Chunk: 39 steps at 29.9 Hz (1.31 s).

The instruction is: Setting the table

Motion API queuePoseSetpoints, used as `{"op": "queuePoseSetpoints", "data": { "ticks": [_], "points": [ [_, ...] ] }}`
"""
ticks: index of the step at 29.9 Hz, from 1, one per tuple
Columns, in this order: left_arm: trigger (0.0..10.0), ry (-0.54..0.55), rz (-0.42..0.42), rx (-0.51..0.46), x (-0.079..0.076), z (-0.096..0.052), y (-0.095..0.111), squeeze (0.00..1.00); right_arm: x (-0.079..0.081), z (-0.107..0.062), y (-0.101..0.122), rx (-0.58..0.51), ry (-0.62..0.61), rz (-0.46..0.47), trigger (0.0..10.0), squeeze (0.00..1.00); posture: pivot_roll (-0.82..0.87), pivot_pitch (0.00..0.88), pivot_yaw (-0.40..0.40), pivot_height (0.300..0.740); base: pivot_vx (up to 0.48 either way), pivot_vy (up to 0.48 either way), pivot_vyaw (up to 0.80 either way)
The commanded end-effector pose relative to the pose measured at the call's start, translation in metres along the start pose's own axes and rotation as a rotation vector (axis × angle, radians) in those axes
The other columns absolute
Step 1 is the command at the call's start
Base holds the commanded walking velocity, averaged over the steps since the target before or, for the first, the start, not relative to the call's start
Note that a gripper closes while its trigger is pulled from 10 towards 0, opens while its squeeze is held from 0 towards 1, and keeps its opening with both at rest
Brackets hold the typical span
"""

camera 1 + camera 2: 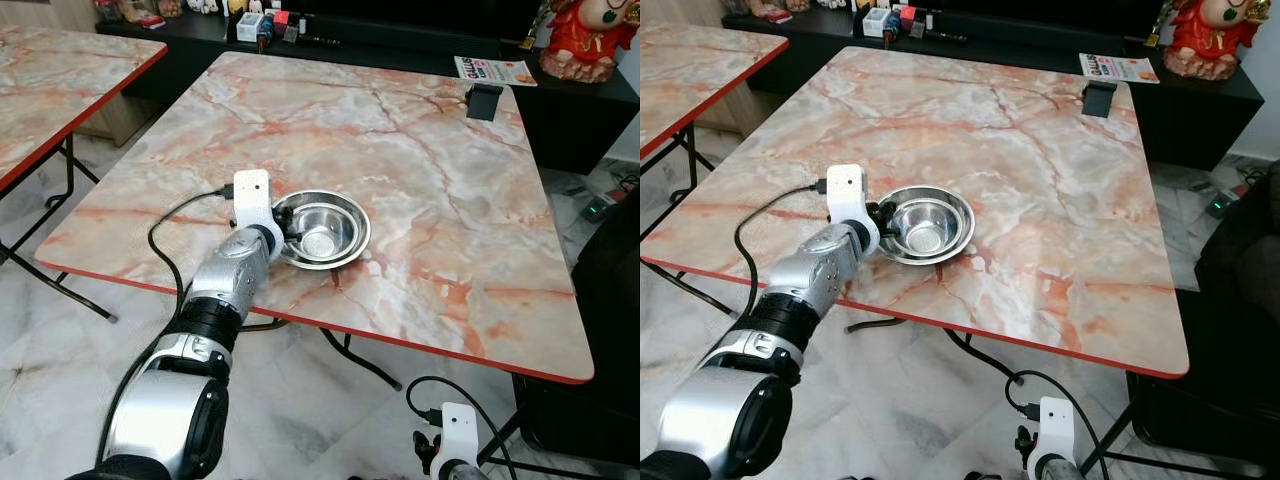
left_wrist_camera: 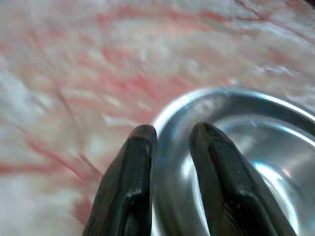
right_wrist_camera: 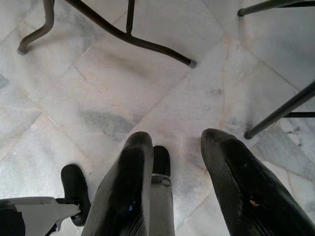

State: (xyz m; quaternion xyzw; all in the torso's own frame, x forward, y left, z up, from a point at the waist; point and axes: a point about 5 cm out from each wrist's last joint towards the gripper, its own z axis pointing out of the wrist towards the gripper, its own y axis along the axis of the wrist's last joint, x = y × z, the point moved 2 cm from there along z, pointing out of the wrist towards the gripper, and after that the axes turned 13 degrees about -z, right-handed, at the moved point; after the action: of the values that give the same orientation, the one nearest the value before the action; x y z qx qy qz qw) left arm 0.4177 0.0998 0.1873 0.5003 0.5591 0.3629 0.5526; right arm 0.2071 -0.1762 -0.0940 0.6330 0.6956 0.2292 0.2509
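A shiny steel bowl [image 1: 325, 232] rests on the marble-patterned table [image 1: 430, 150], close to its near edge and left of centre. My left gripper [image 1: 286, 226] reaches over that edge and is shut on the bowl's left rim. In the left wrist view one black finger [image 2: 133, 182] lies outside the rim and the other inside the bowl [image 2: 266, 152]. My right gripper [image 3: 174, 140] hangs below the table with its fingers apart above the tiled floor.
A small black stand [image 1: 484, 101] sits at the table's far right corner. Behind it a dark sideboard holds a magazine [image 1: 494, 70] and a red figurine [image 1: 585, 40]. A second table [image 1: 60, 80] stands to the left. Table legs [image 3: 147, 44] cross the floor.
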Motion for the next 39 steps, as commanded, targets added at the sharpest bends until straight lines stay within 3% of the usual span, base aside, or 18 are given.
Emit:
{"op": "queuePoseSetpoints", "data": {
  "ticks": [1, 2, 4, 7, 8, 9, 12, 15, 16, 17, 19, 22, 25, 28, 29, 32, 36, 39],
  "points": [
    [10.0, -0.006, 0.072, -0.071, -0.005, -0.001, 0.012, 0.00, -0.002, -0.001, -0.003, 0.011, -0.007, 0.018, 10.0, 0.00, 0.02, 0.108, -0.037, 0.740, 0.000, 0.000, 0.00],
    [10.0, 0.003, 0.144, -0.168, -0.003, -0.005, 0.024, 0.00, -0.002, 0.000, -0.002, 0.009, -0.006, 0.018, 10.0, 0.00, 0.02, 0.107, -0.037, 0.740, 0.000, 0.000, 0.00],
    [10.0, 0.034, 0.215, -0.256, 0.003, -0.011, 0.034, 0.00, -0.002, 0.000, -0.002, 0.007, -0.007, 0.020, 10.0, 0.00, 0.01, 0.106, -0.033, 0.740, 0.000, 0.000, 0.00],
    [10.0, 0.090, 0.232, -0.320, 0.018, -0.018, 0.041, 0.00, -0.002, 0.000, -0.001, 0.003, -0.012, 0.027, 10.0, 0.00, 0.01, 0.106, -0.032, 0.740, 0.000, 0.000, 0.00],
    [10.0, 0.165, 0.285, -0.359, 0.038, -0.025, 0.047, 0.00, -0.003, -0.001, -0.001, 0.001, -0.016, 0.031, 10.0, 0.00, 0.01, 0.107, -0.030, 0.740, 0.000, 0.000, 0.00],
    [10.0, 0.165, 0.285, -0.359, 0.038, -0.025, 0.047, 0.00, -0.003, -0.001, -0.001, 0.001, -0.016, 0.031, 10.0, 0.00, 0.01, 0.107, -0.030, 0.740, 0.000, 0.000, 0.00],
    [10.0, 0.309, 0.381, -0.398, 0.082, -0.040, 0.055, 0.00, -0.004, -0.001, -0.003, 0.003, -0.017, 0.031, 10.0, 0.00, 0.03, 0.112, -0.032, 0.740, 0.000, 0.000, 0.00],
    [10.0, 0.353, 0.422, -0.405, 0.096, -0.046, 0.057, 0.00, -0.003, -0.001, -0.003, 0.004, -0.016, 0.030, 10.0, 0.00, 0.03, 0.112, -0.032, 0.740, 0.000, 0.000, 0.00],
    [10.0, 0.407, 0.502, -0.388, 0.118, -0.053, 0.052, 0.00, -0.004, -0.001, -0.004, 0.007, -0.020, 0.039, 10.0, 0.00, 0.05, 0.116, -0.034, 0.740, 0.000, 0.000, 0.00],
    [10.0, 0.507, 0.649, -0.347, 0.155, -0.070, 0.045, 0.00, -0.004, -0.001, -0.004, 0.008, -0.026, 0.052, 10.0, 0.00, 0.05, 0.116, -0.033, 0.740, 0.000, 0.000, 0.00],
    [10.0, 0.618, 0.728, -0.305, 0.187, -0.088, 0.037, 0.00, -0.006, -0.001, -0.004, 0.007, -0.030, 0.056, 10.0, 0.00, 0.05, 0.116, -0.033, 0.740, 0.000, 0.000, 0.00],
    [10.0, 0.684, 0.729, -0.287, 0.202, -0.099, 0.033, 0.00, -0.007, -0.001, -0.004, 0.006, -0.030, 0.055, 10.0, 0.00, 0.06, 0.117, -0.031, 0.740, 0.000, 0.000, 0.00],
    [10.0, 0.828, 0.769, -0.218, 0.233, -0.123, 0.018, 0.00, -0.007, -0.001, -0.003, 0.003, -0.036, 0.065, 10.0, 0.00, 0.06, 0.117, -0.030, 0.740, 0.000, 0.000, 0.00],
    [10.0, 0.959, 0.767, -0.134, 0.258, -0.148, -0.002, 0.00, -0.006, -0.001, -0.003, 0.003, -0.034, 0.066, 10.0, 0.00, 0.07, 0.119, -0.028, 0.740, 0.000, 0.000, 0.00],
    [10.0, 1.027, 0.765, -0.052, 0.273, -0.162, -0.021, 0.00, -0.005, -0.001, -0.003, 0.004, -0.031, 0.066, 10.0, 0.00, 0.07, 0.119, -0.027, 0.740, 0.000, 0.000, 0.00],
    [10.0, 1.086, 0.748, 0.052, 0.287, -0.179, -0.047, 0.00, -0.005, -0.001, -0.004, 0.006, -0.030, 0.068, 10.0, 0.00, 0.07, 0.120, -0.025, 0.740, 0.000, 0.000, 0.00],
    [10.0, 1.131, 0.585, 0.272, 0.296, -0.208, -0.112, 0.00, -0.005, -0.002, -0.006, 0.011, -0.032, 0.072, 10.0, 0.00, 0.06, 0.119, -0.023, 0.740, 0.000, 0.000, 0.00],
    [10.0, 1.006, 0.392, 0.400, 0.279, -0.206, -0.155, 0.00, -0.005, -0.002, -0.006, 0.015, -0.035, 0.069, 10.0, 0.00, 0.06, 0.118, -0.026, 0.740, 0.000, 0.000, 0.00]
  ]
}}
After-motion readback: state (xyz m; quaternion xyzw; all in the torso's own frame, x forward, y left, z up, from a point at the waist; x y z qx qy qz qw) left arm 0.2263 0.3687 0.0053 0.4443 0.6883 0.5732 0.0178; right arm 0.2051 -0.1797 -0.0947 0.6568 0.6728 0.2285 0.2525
